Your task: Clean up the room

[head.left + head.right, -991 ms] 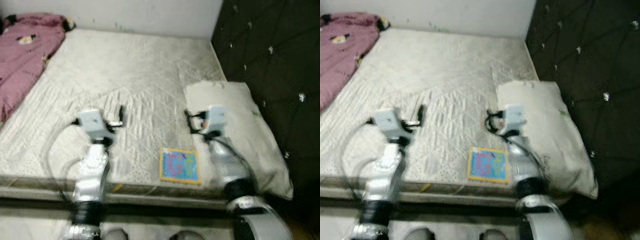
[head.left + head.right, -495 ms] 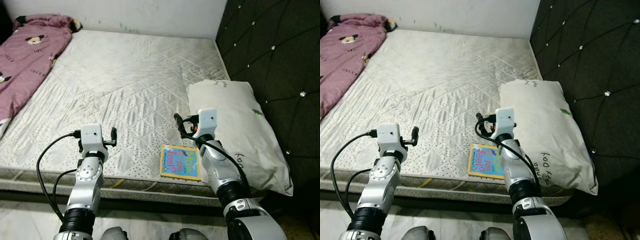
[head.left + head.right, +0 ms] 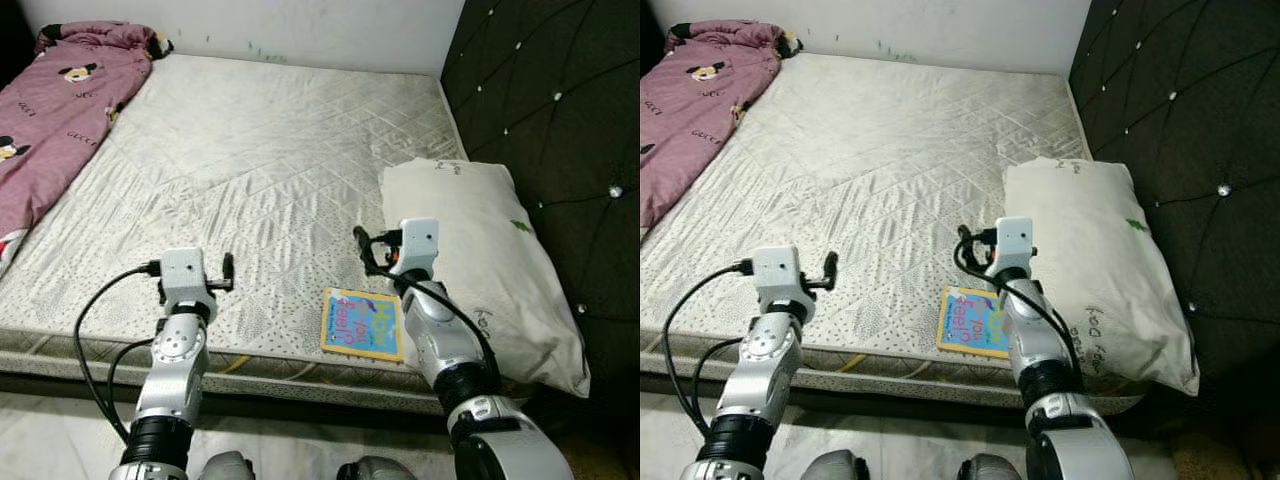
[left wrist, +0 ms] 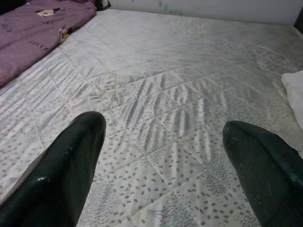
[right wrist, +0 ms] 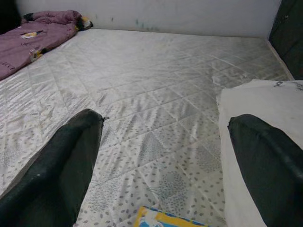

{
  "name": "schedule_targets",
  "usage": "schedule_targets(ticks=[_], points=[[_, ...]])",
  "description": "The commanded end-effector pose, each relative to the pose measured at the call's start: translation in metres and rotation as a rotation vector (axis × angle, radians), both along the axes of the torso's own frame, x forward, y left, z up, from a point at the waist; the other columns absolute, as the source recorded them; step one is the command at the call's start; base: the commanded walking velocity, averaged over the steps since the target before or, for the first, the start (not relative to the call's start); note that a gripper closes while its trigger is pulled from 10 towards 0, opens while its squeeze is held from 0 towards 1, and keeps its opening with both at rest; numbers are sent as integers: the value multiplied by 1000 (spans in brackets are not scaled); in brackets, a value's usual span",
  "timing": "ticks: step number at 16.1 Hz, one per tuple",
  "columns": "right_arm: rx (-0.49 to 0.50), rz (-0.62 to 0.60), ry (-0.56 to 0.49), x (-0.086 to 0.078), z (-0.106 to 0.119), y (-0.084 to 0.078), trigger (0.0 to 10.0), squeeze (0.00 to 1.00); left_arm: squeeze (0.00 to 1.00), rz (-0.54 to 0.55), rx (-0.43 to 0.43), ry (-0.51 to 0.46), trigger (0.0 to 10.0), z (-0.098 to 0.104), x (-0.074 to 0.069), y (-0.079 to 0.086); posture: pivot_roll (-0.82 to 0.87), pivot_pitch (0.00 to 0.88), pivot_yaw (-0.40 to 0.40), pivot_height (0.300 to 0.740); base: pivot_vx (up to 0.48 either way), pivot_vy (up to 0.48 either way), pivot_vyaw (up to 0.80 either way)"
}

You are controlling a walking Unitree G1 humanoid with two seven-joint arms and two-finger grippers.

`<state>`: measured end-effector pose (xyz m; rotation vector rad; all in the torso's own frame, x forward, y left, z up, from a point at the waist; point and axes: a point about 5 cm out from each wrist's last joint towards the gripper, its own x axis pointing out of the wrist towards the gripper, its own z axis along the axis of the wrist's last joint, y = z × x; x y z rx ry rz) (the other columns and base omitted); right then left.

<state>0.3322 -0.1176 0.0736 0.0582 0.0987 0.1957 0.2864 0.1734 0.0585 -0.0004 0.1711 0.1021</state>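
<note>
Book (image 3: 361, 324) beside the pillow (image 3: 480, 265) looks thin, stiff, light; I'd pinch its mattress-edge side. Right gripper (image 5: 161, 156) and left gripper (image 4: 161, 156) both spread wide, empty.

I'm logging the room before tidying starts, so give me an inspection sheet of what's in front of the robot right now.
Surface: bare quilted mattress, lightly stained near the headboard.
Job's things: book flat at the near edge, beside the pillow; pink blanket bunched at the far left corner.
Clutter: nothing seen.
Hands: left hand open over the near edge, holding nothing; right hand open above the book, beside the pillow, holding nothing.
Cables: black cable looping from the left wrist; short loop at the right wrist.
Surroundings: dark tufted headboard on the right, white wall behind.
</note>
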Motion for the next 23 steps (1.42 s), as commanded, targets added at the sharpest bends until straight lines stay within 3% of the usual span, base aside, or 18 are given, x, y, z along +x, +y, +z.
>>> schedule_targets(ticks=[1, 23], points=[[2, -7, -4, 2, 2, -3, 10000, 0, 0, -5, -13, -2, 10000, 1, 1, -1, 0, 0, -34, 740, 0, 292, -519], [4, 1, 17, 6, 1, -2, 10000, 0, 0, 14, -38, -17, 10000, 4, 5, 1, -9, 0, -37, 740, 0, 408, -38]])
